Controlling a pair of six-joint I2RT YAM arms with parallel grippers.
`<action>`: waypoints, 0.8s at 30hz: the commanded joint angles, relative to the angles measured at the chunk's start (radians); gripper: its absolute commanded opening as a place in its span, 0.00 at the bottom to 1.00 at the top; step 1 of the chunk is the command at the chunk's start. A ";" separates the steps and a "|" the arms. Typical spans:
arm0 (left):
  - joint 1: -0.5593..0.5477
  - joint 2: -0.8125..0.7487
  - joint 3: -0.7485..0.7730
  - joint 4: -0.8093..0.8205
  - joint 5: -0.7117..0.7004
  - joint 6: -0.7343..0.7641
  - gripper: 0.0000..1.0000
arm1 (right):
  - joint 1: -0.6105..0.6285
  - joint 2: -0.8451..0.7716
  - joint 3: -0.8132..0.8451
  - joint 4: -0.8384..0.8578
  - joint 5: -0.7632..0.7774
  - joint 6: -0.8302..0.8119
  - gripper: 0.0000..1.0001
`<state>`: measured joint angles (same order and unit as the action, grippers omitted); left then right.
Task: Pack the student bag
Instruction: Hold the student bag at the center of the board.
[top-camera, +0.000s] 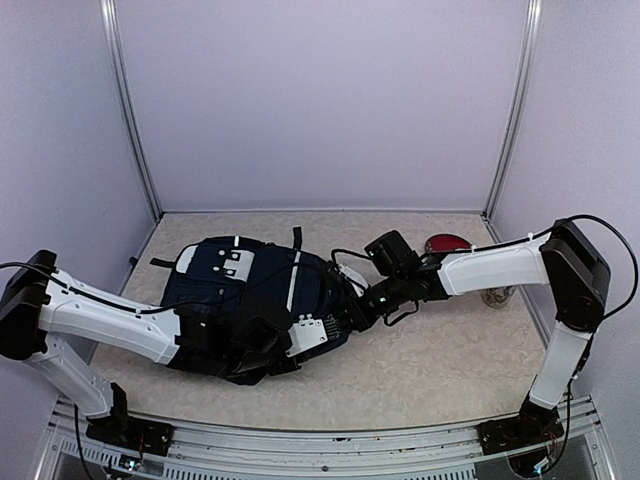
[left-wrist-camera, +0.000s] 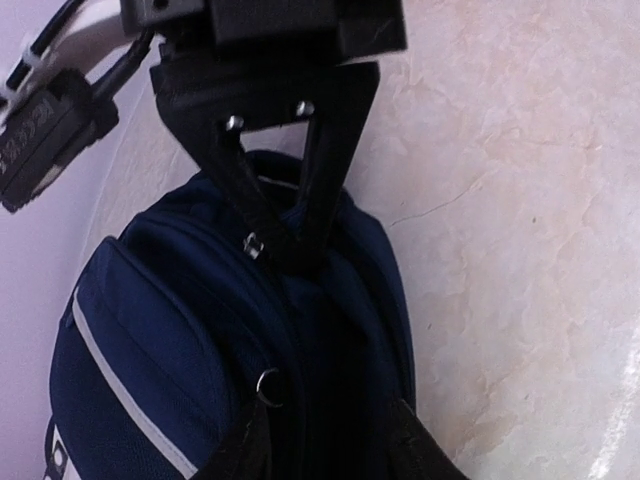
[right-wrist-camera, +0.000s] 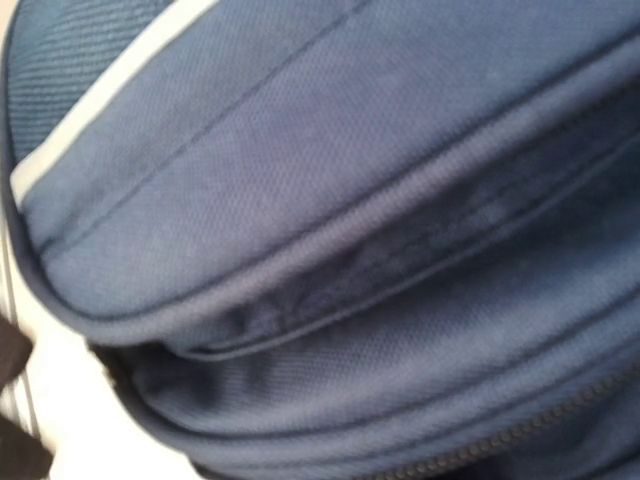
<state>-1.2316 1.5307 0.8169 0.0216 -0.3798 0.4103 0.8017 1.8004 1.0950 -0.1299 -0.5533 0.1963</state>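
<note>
Navy fabric student bag (top-camera: 235, 285) lies flat, left of centre on the bench (top-camera: 450, 370). The left gripper (left-wrist-camera: 283, 248) is closing on its zip seam. The right gripper (top-camera: 357, 312) touches its right end, its jaws closed.

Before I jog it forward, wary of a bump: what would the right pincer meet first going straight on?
Probably the student bag: navy fabric fills the right wrist view, and from above the right pincer points at its side. Depth unclear; perhaps touching.

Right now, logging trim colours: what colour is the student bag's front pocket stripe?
The stripe on the student bag is pale grey-white; left wrist view shows it best.
</note>
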 joint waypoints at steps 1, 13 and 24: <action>-0.005 -0.024 -0.057 0.012 -0.166 0.008 0.35 | -0.007 -0.032 0.014 0.029 -0.028 0.009 0.00; 0.034 0.074 -0.046 0.011 -0.305 -0.031 0.35 | -0.007 -0.020 0.039 0.017 -0.048 0.009 0.00; 0.028 0.019 -0.062 0.005 -0.224 -0.001 0.00 | -0.106 -0.046 0.044 -0.183 0.205 0.017 0.00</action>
<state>-1.2140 1.6188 0.7738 0.0277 -0.6434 0.4007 0.7784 1.7988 1.1065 -0.1696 -0.5159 0.2073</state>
